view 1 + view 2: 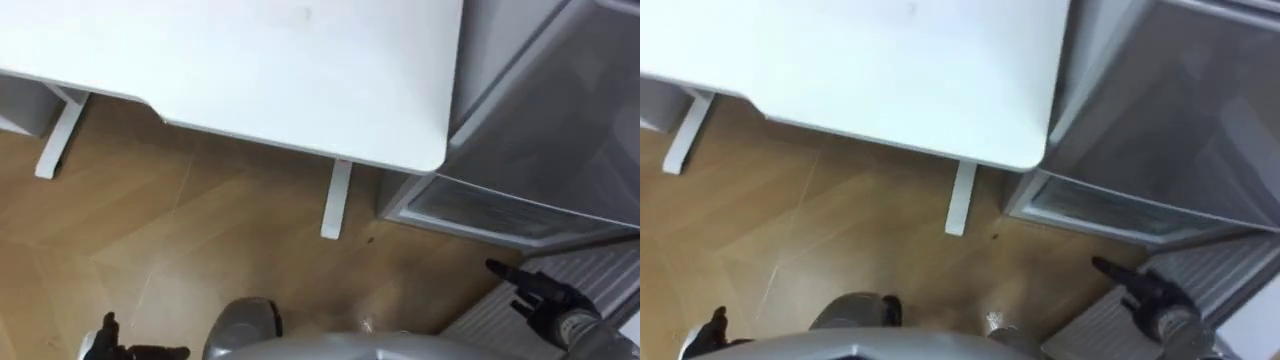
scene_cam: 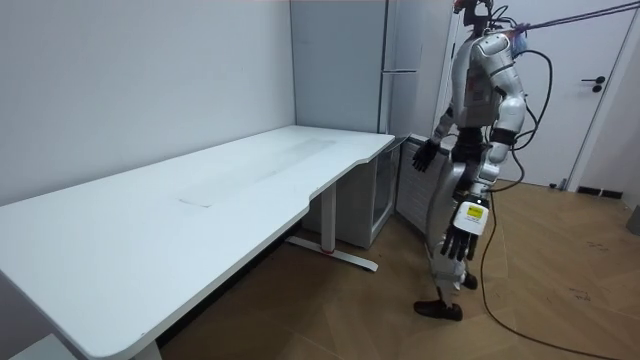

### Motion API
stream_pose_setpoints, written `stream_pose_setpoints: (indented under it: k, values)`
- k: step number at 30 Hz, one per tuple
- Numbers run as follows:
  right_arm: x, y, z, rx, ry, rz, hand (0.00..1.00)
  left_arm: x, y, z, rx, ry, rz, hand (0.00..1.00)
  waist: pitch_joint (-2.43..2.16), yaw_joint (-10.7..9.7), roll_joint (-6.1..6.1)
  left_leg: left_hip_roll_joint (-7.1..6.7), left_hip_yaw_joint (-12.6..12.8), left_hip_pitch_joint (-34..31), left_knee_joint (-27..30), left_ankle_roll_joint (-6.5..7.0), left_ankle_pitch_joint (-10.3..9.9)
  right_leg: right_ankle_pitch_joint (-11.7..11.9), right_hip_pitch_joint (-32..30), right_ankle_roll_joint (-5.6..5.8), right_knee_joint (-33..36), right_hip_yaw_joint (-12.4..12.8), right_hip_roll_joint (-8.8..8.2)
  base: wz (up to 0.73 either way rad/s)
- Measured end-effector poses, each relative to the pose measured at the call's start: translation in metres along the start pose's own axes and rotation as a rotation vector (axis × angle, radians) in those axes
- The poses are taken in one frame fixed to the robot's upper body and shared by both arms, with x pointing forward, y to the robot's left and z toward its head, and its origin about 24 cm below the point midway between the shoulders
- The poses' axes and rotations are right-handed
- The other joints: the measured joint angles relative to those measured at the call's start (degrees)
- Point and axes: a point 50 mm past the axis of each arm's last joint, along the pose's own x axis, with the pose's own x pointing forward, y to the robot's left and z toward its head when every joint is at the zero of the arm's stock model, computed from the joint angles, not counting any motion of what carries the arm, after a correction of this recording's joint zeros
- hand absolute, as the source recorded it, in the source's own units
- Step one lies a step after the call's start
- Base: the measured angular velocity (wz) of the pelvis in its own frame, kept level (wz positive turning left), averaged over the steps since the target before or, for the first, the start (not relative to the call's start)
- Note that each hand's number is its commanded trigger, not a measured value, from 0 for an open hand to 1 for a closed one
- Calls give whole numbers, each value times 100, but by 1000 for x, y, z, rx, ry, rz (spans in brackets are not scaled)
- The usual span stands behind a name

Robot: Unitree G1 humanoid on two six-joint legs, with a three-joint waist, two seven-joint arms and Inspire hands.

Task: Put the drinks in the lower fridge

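Robot stands at the long white counter's (image 1: 300, 70) end, the tall grey fridge (image 1: 560, 120) on its right.
Right hand (image 1: 535, 295) is raised near the fridge's base, fingers spread; left hand (image 2: 458, 238) hangs relaxed, fingers loose.

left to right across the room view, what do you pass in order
white table → tall grey fridge → robot's left hand, hanging open at its side → white door
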Motion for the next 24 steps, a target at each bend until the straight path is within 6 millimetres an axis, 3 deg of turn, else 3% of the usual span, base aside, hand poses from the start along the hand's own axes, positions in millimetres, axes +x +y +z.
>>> stream_pose_setpoints:
  k: [2,6,9,12,14,15,16,18,21,24]
  values:
    - [-4,9,34,-122,-153,8,0,-1,8,-5,-35,6,61,0,-16,-125,-83,-4,93,197,-113,12,11,73,133,24,-124,104,16,-19]
    - [-15,10,36,-310,-191,-33,0,-2,11,-6,-65,-1,108,0,11,-184,-218,-11,227,397,-185,14,11,87,230,38,-160,246,0,-19]
    - [-24,11,52,-444,-291,-111,0,-4,7,-15,-98,30,127,0,13,-319,-212,1,372,531,-241,17,11,131,230,50,-160,458,-2,-34]
    - [-42,9,92,-457,-528,-261,0,-3,7,-16,-98,23,147,0,8,-573,-207,1,429,664,-328,46,28,186,270,52,-171,558,-2,-20]
    - [-70,13,130,-397,-795,-335,0,-3,9,-11,-115,-5,166,0,6,-638,-190,6,458,793,-474,60,37,229,316,45,-206,683,30,-24]
    - [-77,13,137,-382,-853,-352,0,-3,9,-11,-116,-9,173,0,-3,-652,-166,9,465,818,-501,59,43,245,342,44,-258,697,45,-15]
    - [-89,11,147,-355,-946,-392,0,-3,9,-9,-119,-19,184,0,-43,-714,-166,25,465,843,-523,56,51,299,413,39,-370,695,85,-6]
    - [-99,7,152,-309,-1032,-453,0,-3,10,-8,-111,-29,196,0,-74,-726,-155,60,481,928,-546,51,53,379,551,32,-548,709,152,-6]
    - [-102,-2,147,-259,-1051,-544,0,-3,8,-8,-116,-24,200,0,-76,-731,-202,65,521,1009,-621,39,75,466,635,31,-691,739,189,-7]
    - [-96,-14,127,-154,-989,-634,0,-3,5,-7,-118,-25,208,0,-73,-729,-189,67,524,1005,-636,39,75,480,609,29,-682,765,191,-2]
